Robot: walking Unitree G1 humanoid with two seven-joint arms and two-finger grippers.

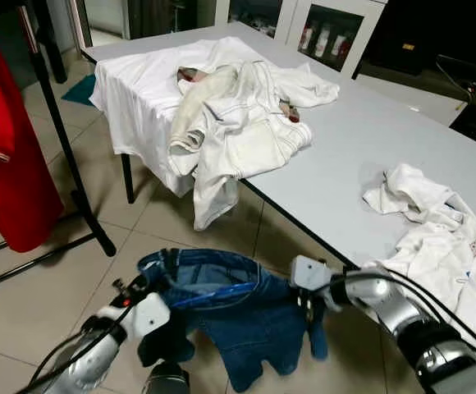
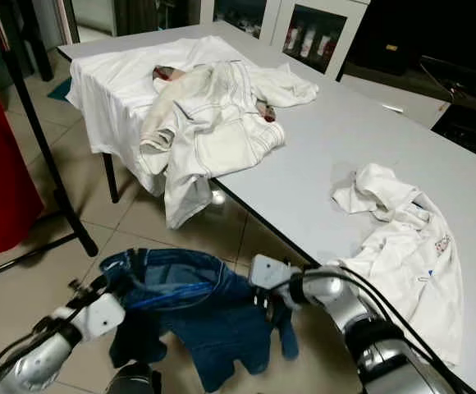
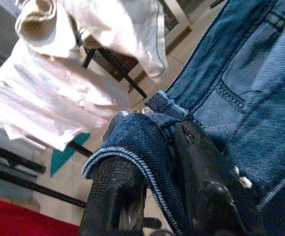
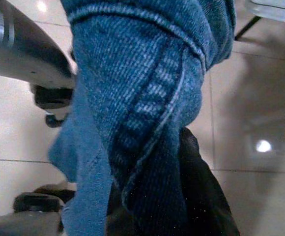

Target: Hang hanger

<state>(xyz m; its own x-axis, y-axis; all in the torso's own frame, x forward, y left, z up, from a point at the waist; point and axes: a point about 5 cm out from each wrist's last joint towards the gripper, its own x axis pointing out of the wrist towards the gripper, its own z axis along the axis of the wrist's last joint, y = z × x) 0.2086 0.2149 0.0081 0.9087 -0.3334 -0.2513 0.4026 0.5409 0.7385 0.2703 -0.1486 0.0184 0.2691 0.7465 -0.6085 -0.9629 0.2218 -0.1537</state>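
Note:
A blue denim garment [image 1: 221,304] hangs spread between my two grippers, low over the tiled floor in front of the table. My left gripper [image 1: 145,279] is shut on the left end of its waistband; in the left wrist view the denim hem [image 3: 132,142] is pinched between the black fingers [image 3: 115,196]. My right gripper [image 1: 308,310] is shut on the right end, and the right wrist view has denim [image 4: 142,108] draped over one black finger [image 4: 201,196]. I can make out a blue hanger inside its waist opening.
A grey table [image 1: 361,148] runs from the far left to the near right, with a pile of white clothes [image 1: 221,107] hanging over its corner and a white shirt [image 1: 443,238] near me. A black clothes rack [image 1: 66,139] with a red garment [image 1: 4,156] stands at left.

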